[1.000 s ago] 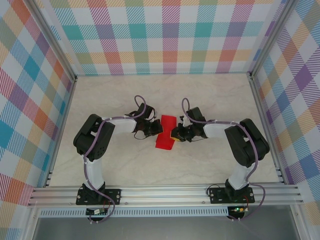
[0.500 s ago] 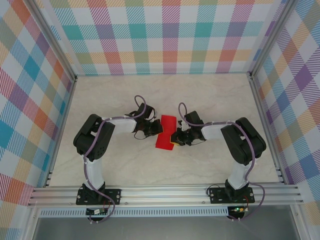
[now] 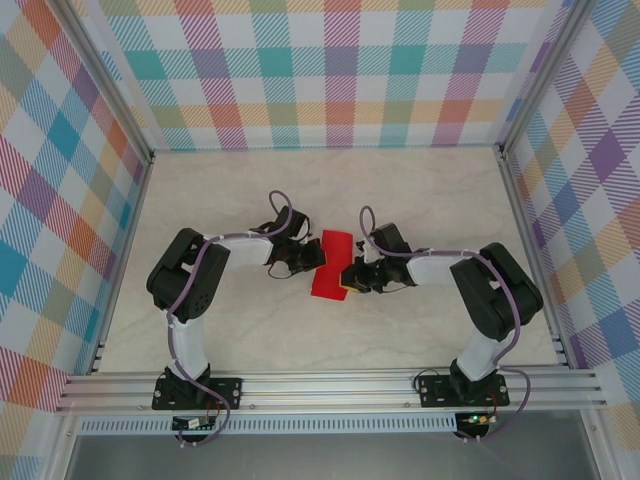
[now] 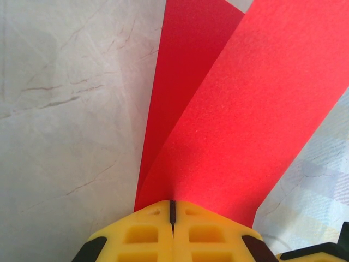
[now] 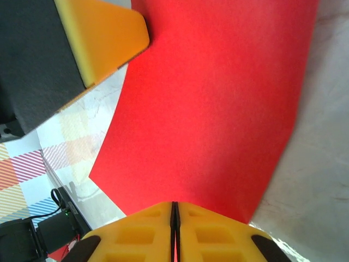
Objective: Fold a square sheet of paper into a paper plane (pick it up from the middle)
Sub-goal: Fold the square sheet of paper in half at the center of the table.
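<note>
The square sheet of paper [image 3: 331, 266], bright red and folded into a narrower strip, sits mid-table between both grippers. My left gripper [image 3: 313, 262] is shut on its left edge. In the left wrist view the yellow fingertips [image 4: 172, 203] pinch the sheet [image 4: 240, 125], whose two layers fan apart from the jaws. My right gripper [image 3: 348, 275] is shut on the right edge. In the right wrist view its closed tips [image 5: 174, 205] bite the sheet [image 5: 218, 103], and the left gripper's yellow finger [image 5: 103, 33] shows beyond it. No dart-shaped plane is in view.
The pale marble table [image 3: 250, 200] stretches behind and beside the arms. Checked walls [image 3: 340, 70] close it in at the back and sides. An aluminium rail [image 3: 330, 385] runs along the near edge at the arm bases.
The right gripper has shifted slightly left toward the sheet and its forearm has lowered. The left arm and the paper have held still.
</note>
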Robot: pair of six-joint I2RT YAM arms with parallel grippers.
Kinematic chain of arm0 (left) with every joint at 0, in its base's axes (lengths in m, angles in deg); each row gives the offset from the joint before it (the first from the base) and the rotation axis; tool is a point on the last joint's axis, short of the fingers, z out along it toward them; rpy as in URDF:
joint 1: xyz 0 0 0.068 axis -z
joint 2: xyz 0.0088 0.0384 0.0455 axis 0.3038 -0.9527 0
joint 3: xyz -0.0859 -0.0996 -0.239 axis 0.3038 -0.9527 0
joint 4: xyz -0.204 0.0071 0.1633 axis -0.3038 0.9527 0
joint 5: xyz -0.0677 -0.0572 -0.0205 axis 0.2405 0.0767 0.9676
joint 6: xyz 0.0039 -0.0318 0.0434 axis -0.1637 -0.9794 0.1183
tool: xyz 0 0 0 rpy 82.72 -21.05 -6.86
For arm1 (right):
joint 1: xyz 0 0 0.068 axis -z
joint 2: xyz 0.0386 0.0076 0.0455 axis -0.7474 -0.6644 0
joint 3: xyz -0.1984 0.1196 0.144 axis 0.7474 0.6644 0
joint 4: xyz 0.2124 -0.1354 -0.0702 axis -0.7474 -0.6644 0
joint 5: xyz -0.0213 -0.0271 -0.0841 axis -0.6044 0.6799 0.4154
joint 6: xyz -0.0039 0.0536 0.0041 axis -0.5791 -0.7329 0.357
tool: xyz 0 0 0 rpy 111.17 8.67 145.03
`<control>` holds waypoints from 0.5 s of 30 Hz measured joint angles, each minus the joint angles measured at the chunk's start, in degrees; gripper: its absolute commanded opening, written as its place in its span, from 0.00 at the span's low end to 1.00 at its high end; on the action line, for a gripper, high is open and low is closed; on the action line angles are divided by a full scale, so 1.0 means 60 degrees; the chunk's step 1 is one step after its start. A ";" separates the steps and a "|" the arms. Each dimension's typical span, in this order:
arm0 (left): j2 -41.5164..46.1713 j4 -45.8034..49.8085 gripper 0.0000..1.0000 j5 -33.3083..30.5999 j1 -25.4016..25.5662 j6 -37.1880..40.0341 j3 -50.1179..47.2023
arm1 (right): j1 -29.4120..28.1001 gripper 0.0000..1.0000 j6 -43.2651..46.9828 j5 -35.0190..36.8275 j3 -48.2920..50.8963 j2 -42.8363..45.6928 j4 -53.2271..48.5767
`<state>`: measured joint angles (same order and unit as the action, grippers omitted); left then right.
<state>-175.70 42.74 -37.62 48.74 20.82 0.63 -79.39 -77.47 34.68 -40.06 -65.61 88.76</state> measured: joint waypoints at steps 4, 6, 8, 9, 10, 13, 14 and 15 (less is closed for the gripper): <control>0.0000 0.0000 0.00 0.0004 0.0000 0.0015 0.0000 | -0.0040 0.10 -0.0073 0.0015 0.0226 -0.0186 0.0044; 0.0000 0.0000 0.00 0.0004 0.0000 0.0015 0.0000 | -0.0044 0.10 -0.0149 0.0000 0.0273 -0.0299 0.0102; 0.0000 0.0000 0.00 0.0000 0.0000 0.0015 0.0000 | -0.0047 0.10 -0.0186 0.0000 0.0273 -0.0295 0.0106; 0.0000 0.0000 0.00 0.0000 0.0000 0.0015 0.0000 | -0.0069 0.10 -0.0189 0.0015 0.0273 -0.0291 0.0106; 0.0000 0.0000 0.00 0.0000 0.0000 0.0015 0.0000 | -0.0084 0.11 -0.0193 0.0047 0.0273 -0.0262 0.0087; 0.0000 0.0000 0.00 0.0000 0.0000 0.0015 0.0000 | -0.0124 0.12 -0.0189 0.0189 0.0273 -0.0084 -0.0153; 0.0000 0.0000 0.00 0.0000 0.0000 0.0015 0.0000 | -0.0146 0.12 -0.0186 0.0197 0.0273 0.0000 -0.0233; 0.0000 0.0000 0.00 0.0000 0.0000 0.0015 0.0000 | -0.0157 0.12 -0.0193 0.0189 0.0273 0.0084 -0.0270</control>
<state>-175.70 42.74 -37.62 48.74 20.90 0.63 -80.33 -78.62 35.82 -38.42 -65.11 87.14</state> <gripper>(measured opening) 0.046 0.116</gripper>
